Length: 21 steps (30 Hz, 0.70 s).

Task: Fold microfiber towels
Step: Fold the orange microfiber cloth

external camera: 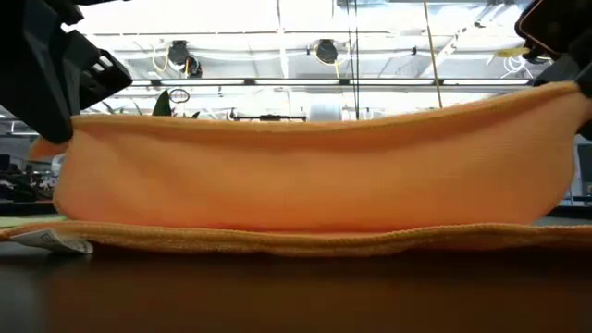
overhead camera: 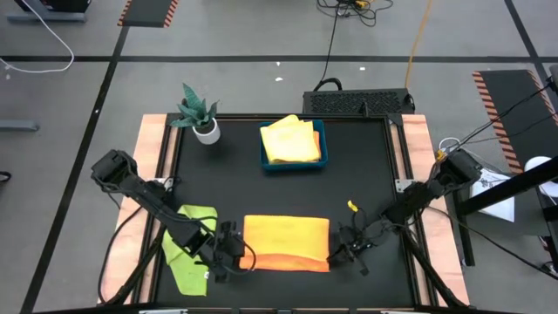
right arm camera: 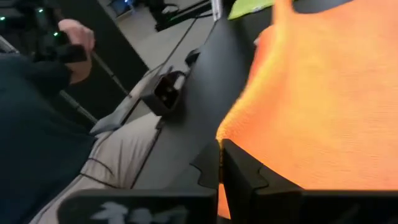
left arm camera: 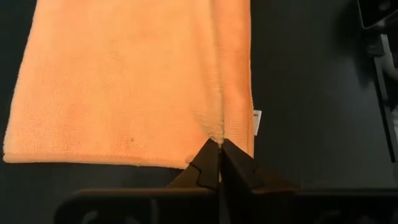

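Pinching the two near corners of the soft orange microfiber towel (overhead camera: 286, 242), both hands are clamped shut on cloth. The left hand (overhead camera: 228, 250) grips the corner at the towel's nine o'clock end; the right hand (overhead camera: 349, 248) grips the three o'clock end, each equally close. Between them the towel's long axis runs nine to three across the black bench (overhead camera: 366, 166), near its six o'clock edge. The held edge is lifted above a flat lower layer, so the fold likely travels toward six o'clock. A lime green cloth (overhead camera: 187, 244) lies just beyond the left hand.
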Each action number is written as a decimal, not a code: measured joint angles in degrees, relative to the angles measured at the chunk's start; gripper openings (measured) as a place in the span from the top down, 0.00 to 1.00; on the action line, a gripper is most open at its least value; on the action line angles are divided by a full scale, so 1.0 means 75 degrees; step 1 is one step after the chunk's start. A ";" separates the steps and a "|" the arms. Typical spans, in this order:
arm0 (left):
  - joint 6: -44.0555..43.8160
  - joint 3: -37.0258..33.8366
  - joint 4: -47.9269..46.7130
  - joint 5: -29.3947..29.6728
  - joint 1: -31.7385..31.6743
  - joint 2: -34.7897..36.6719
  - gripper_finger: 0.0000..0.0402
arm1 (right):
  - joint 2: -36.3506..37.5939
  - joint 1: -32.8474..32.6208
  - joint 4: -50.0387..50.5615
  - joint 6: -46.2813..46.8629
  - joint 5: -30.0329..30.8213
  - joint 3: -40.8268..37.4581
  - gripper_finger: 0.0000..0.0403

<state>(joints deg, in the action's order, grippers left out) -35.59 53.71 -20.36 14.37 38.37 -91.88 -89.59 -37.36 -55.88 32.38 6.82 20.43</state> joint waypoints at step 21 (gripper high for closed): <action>-0.0034 0.0000 0.0576 0.0508 0.0150 0.0000 0.78 | 0.0232 -0.0206 -0.0173 -0.0252 -0.0895 0.0136 0.59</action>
<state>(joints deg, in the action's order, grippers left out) -35.85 53.71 -16.04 18.18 39.49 -91.88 -87.85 -38.91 -57.18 30.50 0.10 21.45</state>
